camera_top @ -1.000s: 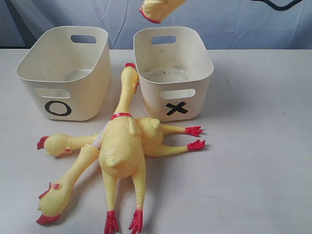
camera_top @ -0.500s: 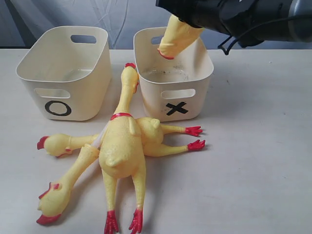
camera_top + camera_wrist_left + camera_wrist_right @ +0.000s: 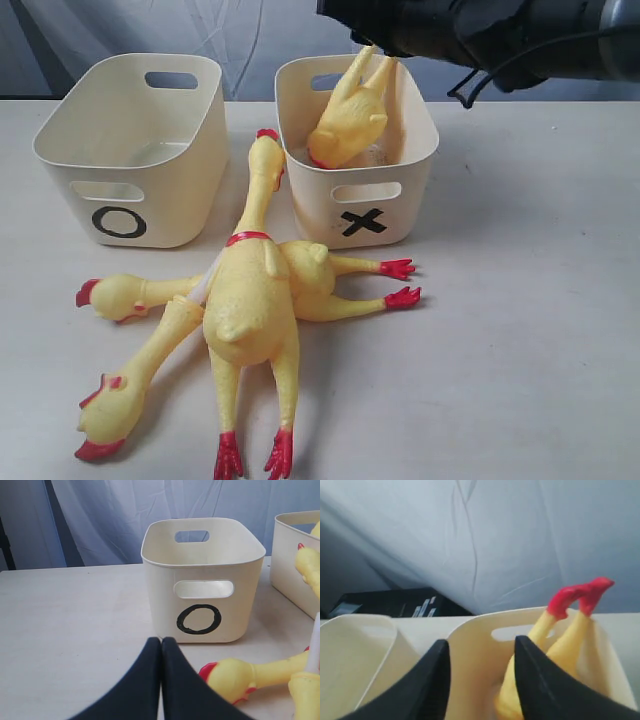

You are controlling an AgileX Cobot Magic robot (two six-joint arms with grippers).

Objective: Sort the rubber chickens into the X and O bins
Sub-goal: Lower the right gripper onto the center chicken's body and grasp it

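Down it goes: the chicken (image 3: 348, 125) has dropped out of the right gripper (image 3: 481, 647), fingers now released, into the X bin (image 3: 385, 215) near the tabletop's far edge, head down, feet up. Meanwhile the left gripper (image 3: 161, 642) is clenched, empty. The three other chickens (image 3: 250, 300) lie piled toward the near edge.

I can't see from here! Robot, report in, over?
Left gripper shut, right gripper open above X bin. One rubber chicken head-down inside. Pile of three chickens overlapping on table.
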